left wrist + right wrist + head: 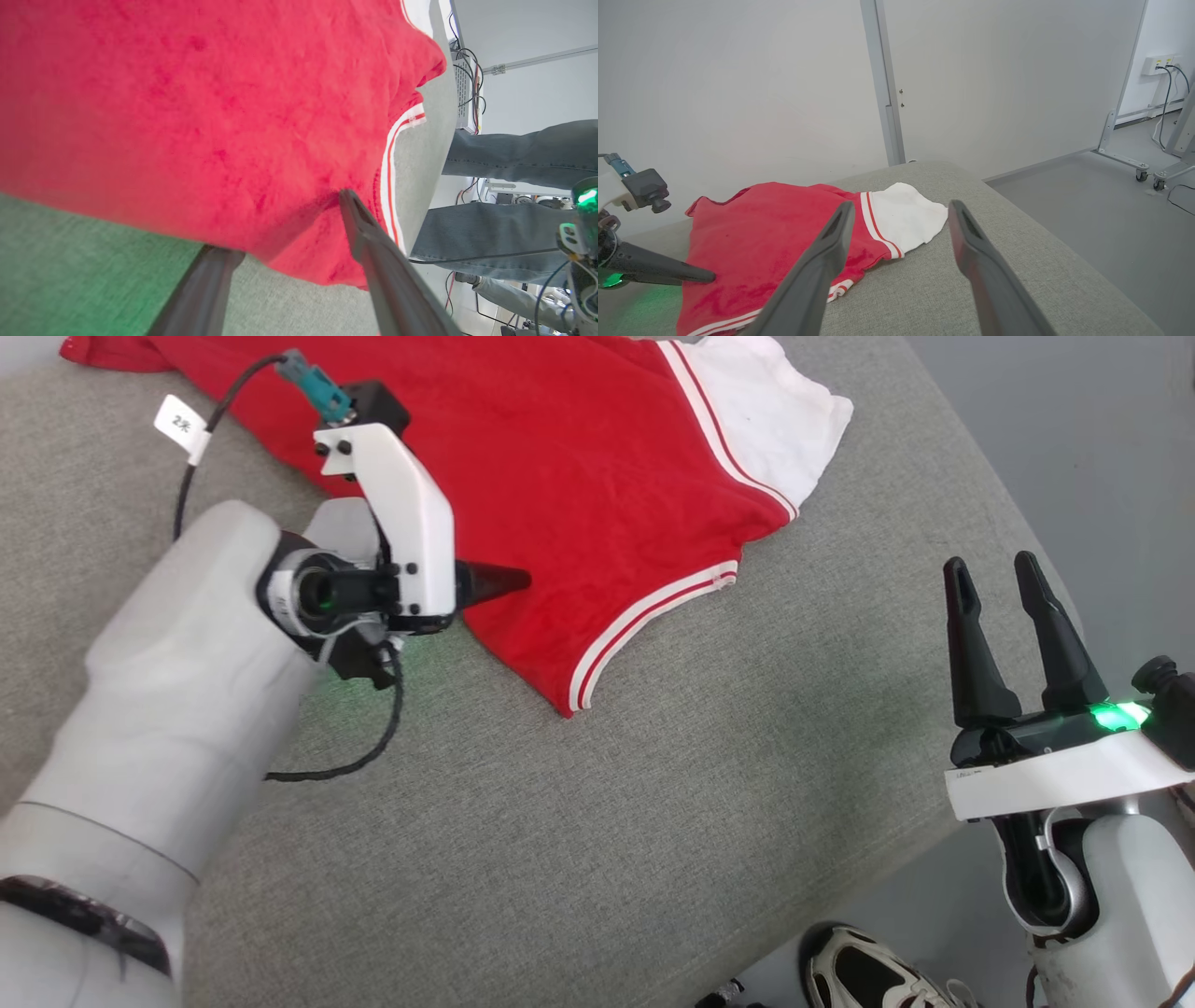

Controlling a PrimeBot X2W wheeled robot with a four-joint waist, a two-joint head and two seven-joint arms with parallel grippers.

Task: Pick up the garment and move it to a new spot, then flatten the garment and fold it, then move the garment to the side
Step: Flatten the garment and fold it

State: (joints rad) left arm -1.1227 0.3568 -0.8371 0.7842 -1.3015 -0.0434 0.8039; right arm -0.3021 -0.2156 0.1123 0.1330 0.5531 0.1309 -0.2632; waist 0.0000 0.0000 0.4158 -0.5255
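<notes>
In the head view the red shirt (560, 457) lies on the grey bench (653, 803), the left tool (495, 582) wide open at its edge holding nothing, the right tool (991, 565) open and empty well apart; the left wrist view adds a person's jeans (514, 156), the right wrist view a white wall (738, 93).

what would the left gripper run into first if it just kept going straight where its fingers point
The red soft-fabric T-shirt with white sleeves: the open left gripper points into its edge, one finger above the fabric, the other apparently beneath it, though depth is unclear.
</notes>
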